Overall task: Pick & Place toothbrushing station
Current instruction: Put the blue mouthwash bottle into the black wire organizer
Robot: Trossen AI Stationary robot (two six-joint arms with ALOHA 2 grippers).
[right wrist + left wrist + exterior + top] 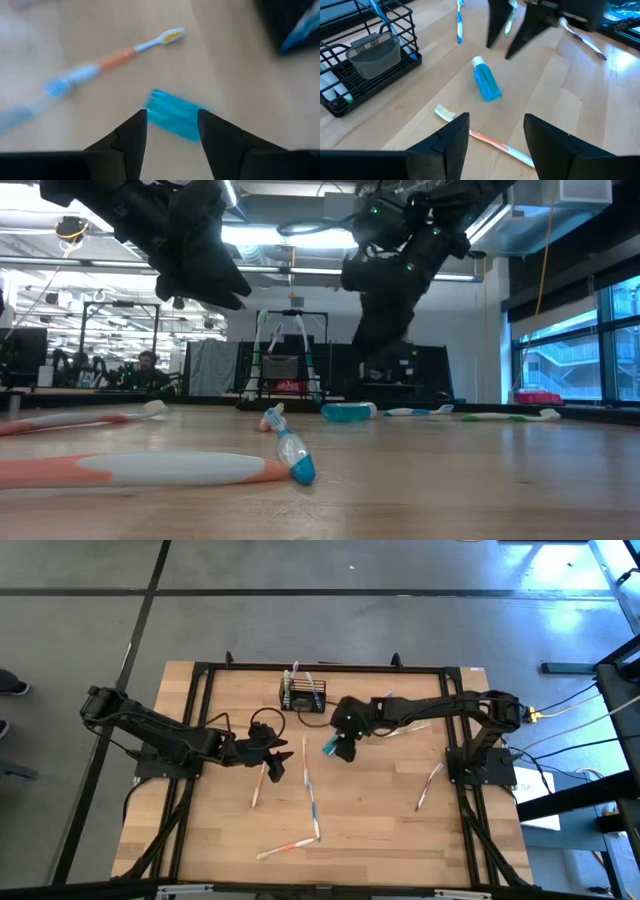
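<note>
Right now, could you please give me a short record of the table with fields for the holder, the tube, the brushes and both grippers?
holder: black wire-mesh basket at the table's far edge, upright, toothbrushes standing in it
tube: small teal tube lying flat on the wood, apart from the basket
right gripper: open, hanging just above the tube, not gripping
left gripper: open, empty, above an orange-and-white toothbrush
loose brushes: several lying scattered on the table
</note>
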